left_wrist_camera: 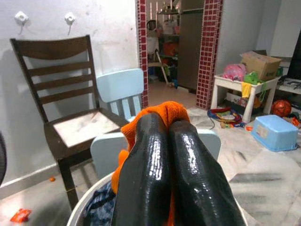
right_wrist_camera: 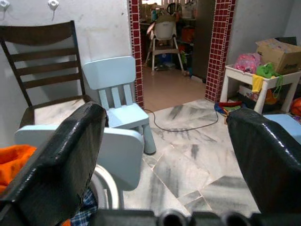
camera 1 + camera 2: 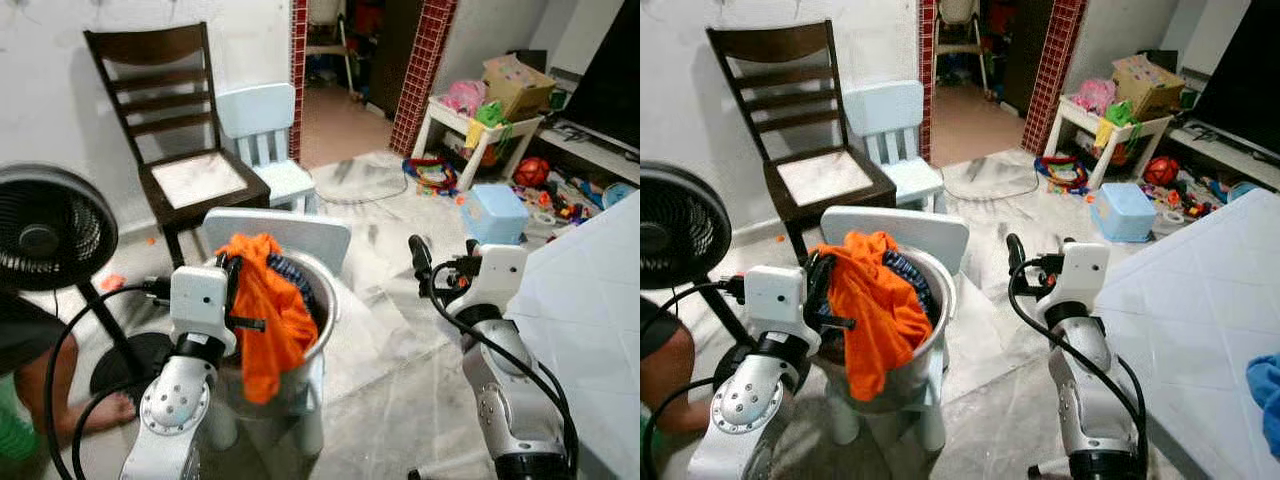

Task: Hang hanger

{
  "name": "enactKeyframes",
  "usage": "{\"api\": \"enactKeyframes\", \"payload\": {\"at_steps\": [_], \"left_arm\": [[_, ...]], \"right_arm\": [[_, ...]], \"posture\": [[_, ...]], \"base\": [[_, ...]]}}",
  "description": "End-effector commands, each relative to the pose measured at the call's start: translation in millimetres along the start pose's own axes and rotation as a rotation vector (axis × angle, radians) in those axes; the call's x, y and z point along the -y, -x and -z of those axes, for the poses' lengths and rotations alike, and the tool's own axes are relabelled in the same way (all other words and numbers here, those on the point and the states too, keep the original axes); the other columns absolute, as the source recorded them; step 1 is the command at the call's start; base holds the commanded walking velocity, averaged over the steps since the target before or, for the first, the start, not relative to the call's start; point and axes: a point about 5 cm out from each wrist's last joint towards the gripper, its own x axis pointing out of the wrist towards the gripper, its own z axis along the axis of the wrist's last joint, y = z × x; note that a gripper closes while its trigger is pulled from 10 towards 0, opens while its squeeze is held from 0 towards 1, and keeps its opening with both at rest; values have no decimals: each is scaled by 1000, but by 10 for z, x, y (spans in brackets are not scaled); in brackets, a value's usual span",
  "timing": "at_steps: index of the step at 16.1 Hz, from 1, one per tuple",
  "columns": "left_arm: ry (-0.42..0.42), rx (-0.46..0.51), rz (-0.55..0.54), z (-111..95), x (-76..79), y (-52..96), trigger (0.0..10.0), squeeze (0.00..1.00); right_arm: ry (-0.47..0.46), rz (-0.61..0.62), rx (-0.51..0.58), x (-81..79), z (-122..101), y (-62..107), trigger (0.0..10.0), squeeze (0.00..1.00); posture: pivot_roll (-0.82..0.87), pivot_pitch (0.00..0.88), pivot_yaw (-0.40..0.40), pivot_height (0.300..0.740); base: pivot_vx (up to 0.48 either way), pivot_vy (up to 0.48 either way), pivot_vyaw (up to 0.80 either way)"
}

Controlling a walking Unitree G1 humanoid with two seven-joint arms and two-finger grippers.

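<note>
left eye view: left gripper (image 3: pixel 232 290) sits at the near rim of the metal basin (image 3: pixel 322 300), fingers pressed together and pinching the orange cloth (image 3: pixel 270 310) that spills over that rim. left wrist view shows both fingers (image 1: pixel 146 174) closed tight with orange fabric bunched just beyond the tips. right gripper (image 3: pixel 418 258) hovers off to the right of the basin over bare floor, fingers spread wide, nothing between them.

no hanger can be made out; if one is there it's buried under the cloth or in the pile, can't tell. cloth looks soft, light, floppy, will drape and snag, so best taken at a bunched fold near the top. a hanger would be stiff and light, probably grab at the neck or shoulder bar.

around: dark blue garment (image 3: pixel 290 272) in the basin right behind the left fingertips, basin rests on a pale blue child chair (image 3: pixel 280 228). second pale blue chair (image 3: pixel 262 120) and dark wooden chair (image 3: pixel 165 100) stand further ahead. black fan (image 3: pixel 45 230) close beside the left arm, its cable could catch. person's foot (image 3: pixel 105 408) near the fan base.
</note>
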Motion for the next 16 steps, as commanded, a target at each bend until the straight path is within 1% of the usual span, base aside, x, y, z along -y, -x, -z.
{"api": "enactKeyframes", "payload": {"at_steps": [1, 4, 9, 16], "left_arm": [[-12, 8, 1, -14, 4, -6, 10000, 0], [-11, 8, 8, -11, 11, -15, 10000, 0], [-11, 5, 7, -13, 14, -20, 10000, 0], [-15, 24, 33, -73, 57, -89, 10000, 0]], "right_arm": [[11, -3, 10, 7, -30, -14, 10000, 0], [13, -7, 9, 8, -28, -20, 10000, 0], [16, -10, 10, 1, -29, -30, 10000, 0], [18, -4, 15, 10, -37, -43, 10000, 0]], "posture": [[65, 9, -79, 740], [65, 7, -82, 740], [65, 10, -81, 740], [57, 17, -74, 740]], "base": [[-281, 0, 0], [-311, 0, 0], [-335, -268, 0], [-321, -273, 0]]}}
